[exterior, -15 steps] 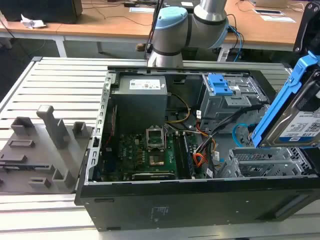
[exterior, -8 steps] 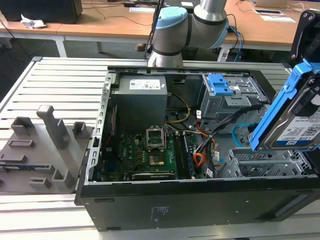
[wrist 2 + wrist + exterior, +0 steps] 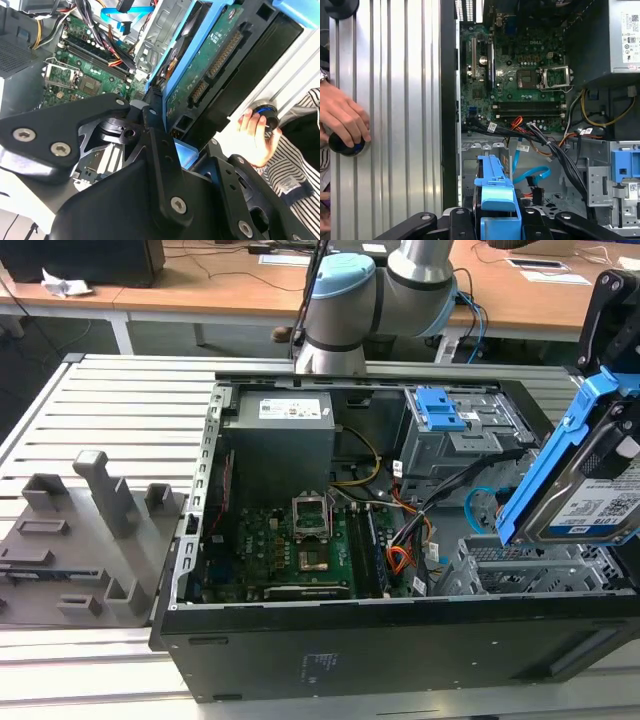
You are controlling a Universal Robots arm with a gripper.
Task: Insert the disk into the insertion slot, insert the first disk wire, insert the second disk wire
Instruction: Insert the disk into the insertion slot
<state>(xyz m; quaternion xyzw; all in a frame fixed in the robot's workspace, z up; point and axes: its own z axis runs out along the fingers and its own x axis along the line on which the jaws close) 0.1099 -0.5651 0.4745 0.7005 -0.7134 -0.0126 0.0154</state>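
Over the open computer case (image 3: 300, 660), at the exterior view's right, the hand (image 3: 497, 221) is clamped on the disk (image 3: 592, 490); the disk hangs tilted, its lower end just above the insertion slot (image 3: 515, 565); the second disk wire (image 3: 478, 502) curls near the slot.

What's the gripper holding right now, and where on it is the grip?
The gripper holds the disk by the upper end of its blue carrier, closed across the frame. The disk hangs tilted above the insertion slot, not yet in.
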